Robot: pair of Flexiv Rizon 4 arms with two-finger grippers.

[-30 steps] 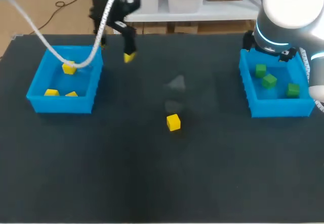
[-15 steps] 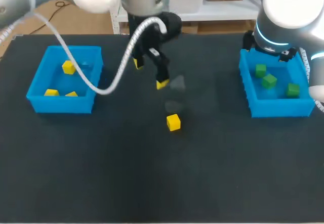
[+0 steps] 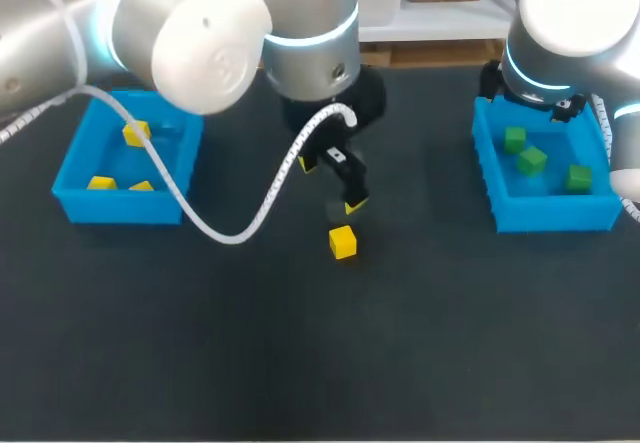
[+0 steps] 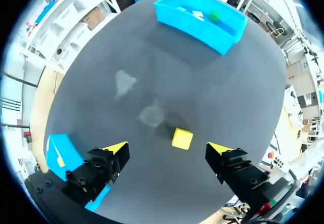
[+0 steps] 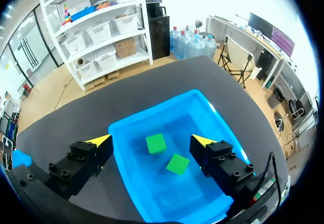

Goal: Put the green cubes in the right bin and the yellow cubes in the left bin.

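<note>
Hovering over the matte black table surface, the left gripper has its two yellow-tipped fingers spread wide and grips nothing; a small, sharp-edged yellow cube lies on the table just ahead of it, untouched; in the left wrist view this cube sits between the lines of the two fingers of the gripper, nearer one finger than the other. The open-topped rectangular blue plastic left bin holds three yellow cubes; the matching blue plastic right bin holds three green cubes. The right gripper is positioned above the right bin, fingers released and apart, gripping nothing; two green cubes lie on the smooth bin floor below it. A white ribbed cable loops down from the left arm over the table.
</note>
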